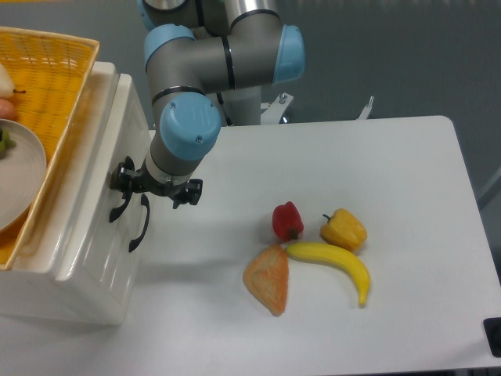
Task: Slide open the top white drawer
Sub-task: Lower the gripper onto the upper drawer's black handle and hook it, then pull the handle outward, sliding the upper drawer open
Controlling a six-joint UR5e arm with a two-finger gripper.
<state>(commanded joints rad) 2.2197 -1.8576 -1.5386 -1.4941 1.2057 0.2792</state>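
White tabletop (376,164) under grey backdrop, white cabinet (86,266) at left carrying yellow wicker basket (47,70), top white drawer (117,149) at cabinet's front, gripper (129,184) at its black handle (117,205), jaws open, red pepper (287,220), yellow pepper (344,228), banana (333,265), bread slice (268,279) right of cabinet.

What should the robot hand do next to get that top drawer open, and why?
Probably pull straight back toward the open table. The gripper sits right at the curved black handle of the top white drawer, and the drawer front looks flush with the cabinet. The fingers have not closed on the handle, so closing first may be needed.
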